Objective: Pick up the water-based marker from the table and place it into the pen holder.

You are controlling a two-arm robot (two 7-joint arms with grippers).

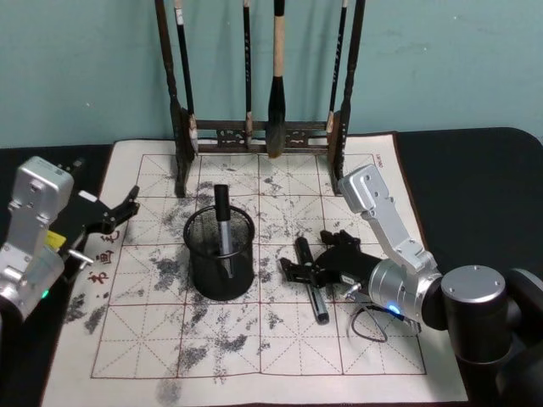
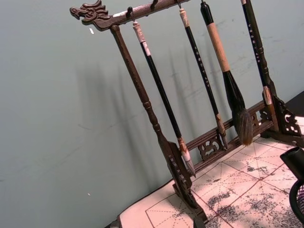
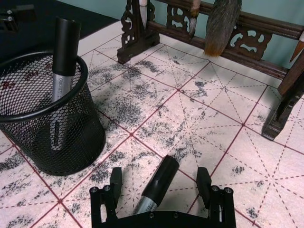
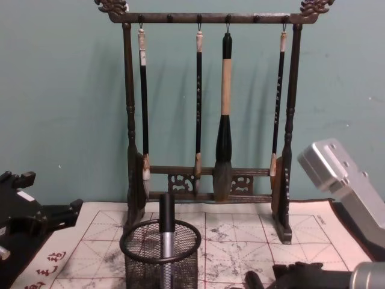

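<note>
The right gripper (image 3: 159, 180) hangs low over the table (image 1: 475, 170), fingers wide apart on either side of the water-based marker (image 1: 312, 284), which lies ungripped on the calligraphy mat (image 1: 254, 348). Just beside it stands the pen holder (image 1: 212, 280), a second marker (image 1: 222, 212) inside. The left gripper (image 1: 119, 212) sits at the mat's left edge, fingers parted and empty.

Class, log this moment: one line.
right gripper open astride marker on mat | left gripper idle, mat edge | pen holder: another marker

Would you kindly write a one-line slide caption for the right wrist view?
Right gripper, fingers open, straddles a marker lying on the mat beside the pen holder holding another marker.
</note>
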